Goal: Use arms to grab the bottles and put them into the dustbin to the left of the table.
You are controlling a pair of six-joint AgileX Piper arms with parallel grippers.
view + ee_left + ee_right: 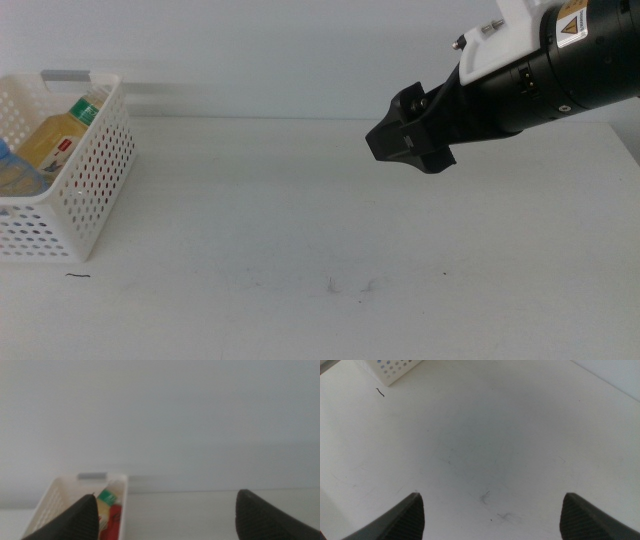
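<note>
Wall [250,50]: plain, pale grey-white, seen behind the far edge.
Light: soft and even, with only faint shadows cast.
Windows, floor: not shown.

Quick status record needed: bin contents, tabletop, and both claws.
dustbin: white perforated basket, left end of table
in dustbin: yellow juice bottle; red can; something blue at its edge, unclear
tabletop: no bottles visible, faint scuffs
right claw: open, empty, raised over table
left claw: open, empty, facing the wall
</note>
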